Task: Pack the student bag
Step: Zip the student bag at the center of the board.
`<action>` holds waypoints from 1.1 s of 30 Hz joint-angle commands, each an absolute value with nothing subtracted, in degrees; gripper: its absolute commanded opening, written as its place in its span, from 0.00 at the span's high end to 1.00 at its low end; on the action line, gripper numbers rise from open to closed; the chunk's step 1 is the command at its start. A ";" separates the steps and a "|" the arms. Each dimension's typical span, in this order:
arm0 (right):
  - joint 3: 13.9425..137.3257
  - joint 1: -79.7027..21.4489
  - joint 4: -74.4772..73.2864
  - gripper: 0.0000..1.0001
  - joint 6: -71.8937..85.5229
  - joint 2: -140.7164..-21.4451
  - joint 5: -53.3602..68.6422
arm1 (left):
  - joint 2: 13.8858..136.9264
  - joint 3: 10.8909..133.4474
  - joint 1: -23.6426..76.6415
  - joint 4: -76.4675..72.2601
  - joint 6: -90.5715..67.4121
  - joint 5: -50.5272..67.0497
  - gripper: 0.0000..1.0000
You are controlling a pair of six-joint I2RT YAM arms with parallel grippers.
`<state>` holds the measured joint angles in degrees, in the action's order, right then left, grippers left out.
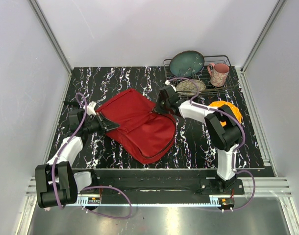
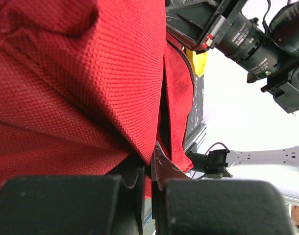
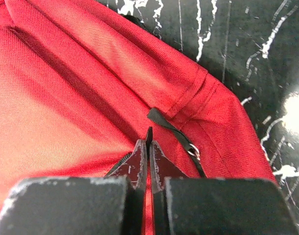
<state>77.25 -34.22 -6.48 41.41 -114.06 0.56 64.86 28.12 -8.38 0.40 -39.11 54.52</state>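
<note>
Backpack: red student bag (image 1: 139, 125) lies mid black marbled table (image 1: 115, 81), between my two arms. My left gripper (image 2: 152, 169) is clamped on a fold of bag fabric at its left corner. My right gripper (image 3: 149, 139) has its fingers pressed together, tips on the fabric just beside the black zip pull (image 3: 171, 129). Can't tell if anything's pinched there.

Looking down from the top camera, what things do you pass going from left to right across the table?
bag → bowl → mug
</note>
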 commanded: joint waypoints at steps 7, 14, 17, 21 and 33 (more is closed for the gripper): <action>53.83 -29.88 -4.31 1.00 43.24 -95.20 -11.51 | 70.83 38.39 -10.37 4.22 -33.75 51.95 1.00; 45.62 -33.83 -6.06 1.00 46.92 -83.34 -13.09 | 82.43 53.76 -8.27 6.94 -32.96 51.94 0.89; 44.12 -34.28 -6.77 1.00 48.33 -81.21 -13.80 | 84.81 56.33 -5.81 7.90 -32.44 51.33 0.82; 45.87 -34.28 -10.28 1.00 47.64 -80.07 -16.79 | 84.03 54.15 -3.87 8.17 -32.08 48.52 0.50; 53.71 -32.17 -20.04 0.07 41.40 -71.11 -19.87 | 66.28 50.28 -4.31 21.00 -23.91 27.89 0.14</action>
<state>51.24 -34.00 -16.99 44.07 -76.99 -15.88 74.24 51.16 -4.08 18.20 -27.79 38.48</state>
